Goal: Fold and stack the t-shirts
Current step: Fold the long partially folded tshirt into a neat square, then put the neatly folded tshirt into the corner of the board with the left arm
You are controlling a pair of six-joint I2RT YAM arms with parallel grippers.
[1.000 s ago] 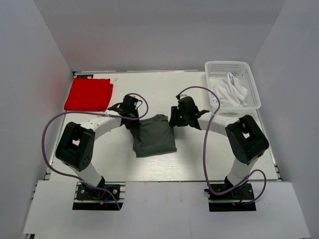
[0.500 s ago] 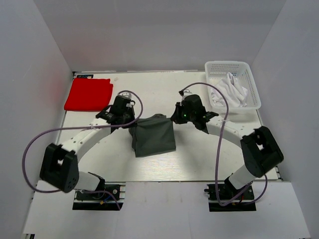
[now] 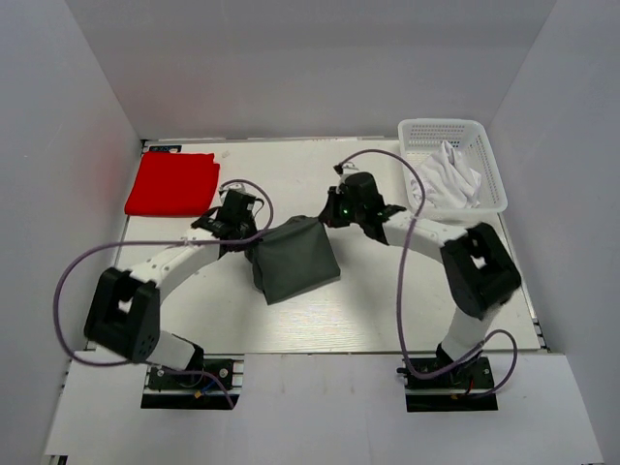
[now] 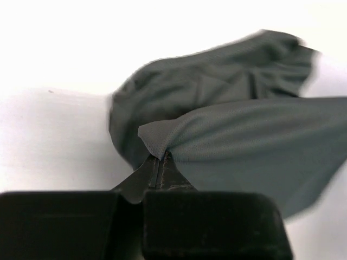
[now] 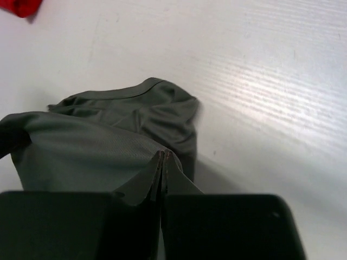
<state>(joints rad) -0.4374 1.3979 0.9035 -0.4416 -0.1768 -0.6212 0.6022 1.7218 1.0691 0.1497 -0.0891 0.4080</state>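
The dark grey t-shirt lies partly folded at the table's middle. My left gripper is shut on its left far corner, and the pinched cloth shows in the left wrist view. My right gripper is shut on the right far corner, and that cloth shows in the right wrist view. Both corners are lifted off the table with the cloth stretched between them. The red t-shirt lies folded flat at the far left. The white t-shirt is crumpled in the basket.
The white lattice basket stands at the far right corner. White walls close in the table on three sides. Purple cables loop off both arms.
Both grippers have carried the grey shirt's far edge toward the back and slightly left, lifting and stretching it. The right arm has swung further left.
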